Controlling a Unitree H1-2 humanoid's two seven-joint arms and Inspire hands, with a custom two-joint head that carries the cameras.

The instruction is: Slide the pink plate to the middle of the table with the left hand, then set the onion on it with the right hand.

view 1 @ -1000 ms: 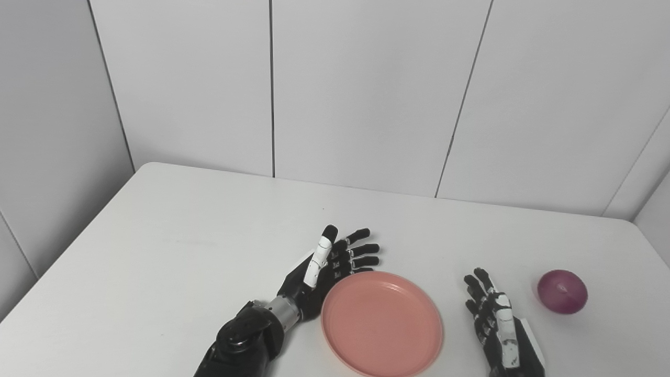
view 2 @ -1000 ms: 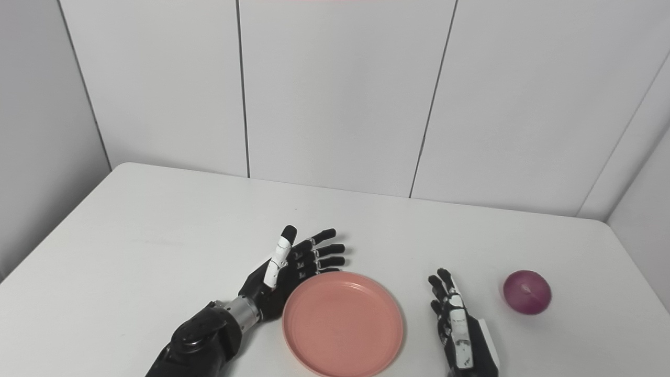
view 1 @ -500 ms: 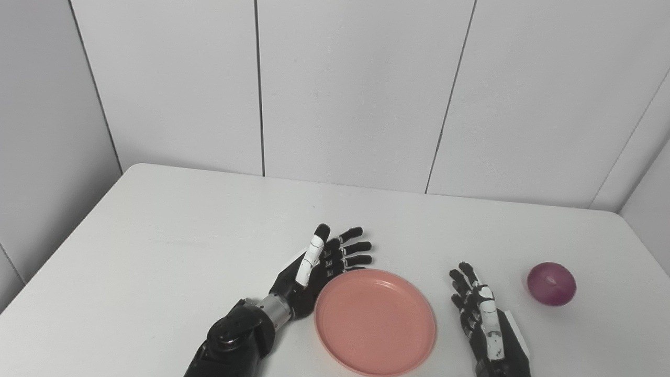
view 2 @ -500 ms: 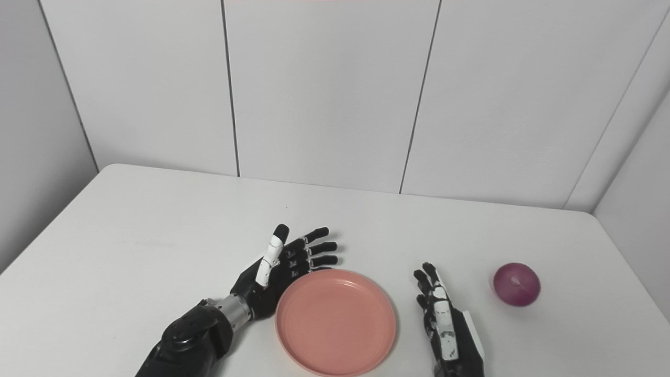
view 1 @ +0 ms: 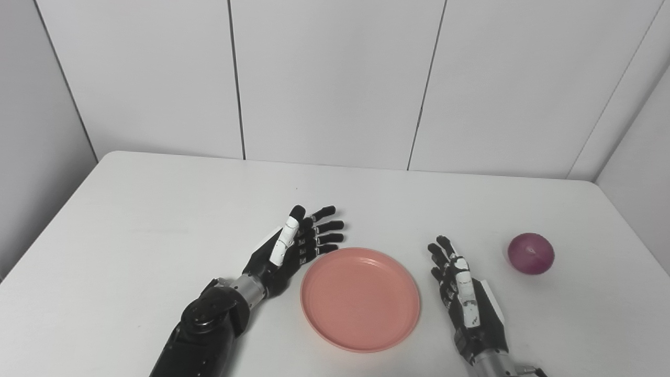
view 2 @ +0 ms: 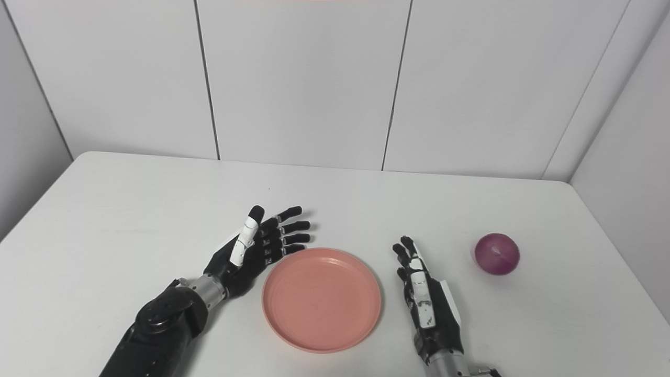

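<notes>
Camera shifted, left hand drew slightly away from plate; both robot hands, left (view 1: 293, 246) and right (view 1: 463, 293), open beside pink plate (view 1: 360, 298), onion (view 1: 531, 254) apart.

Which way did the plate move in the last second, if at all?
No. The camera shifted; the plate still lies close beside the left hand, with about the same gap to the onion.

plate (view 1: 360, 298): matt pink plastic | onion (view 1: 530, 254): smooth, glossy | table (view 1: 157, 220): matt white
</notes>
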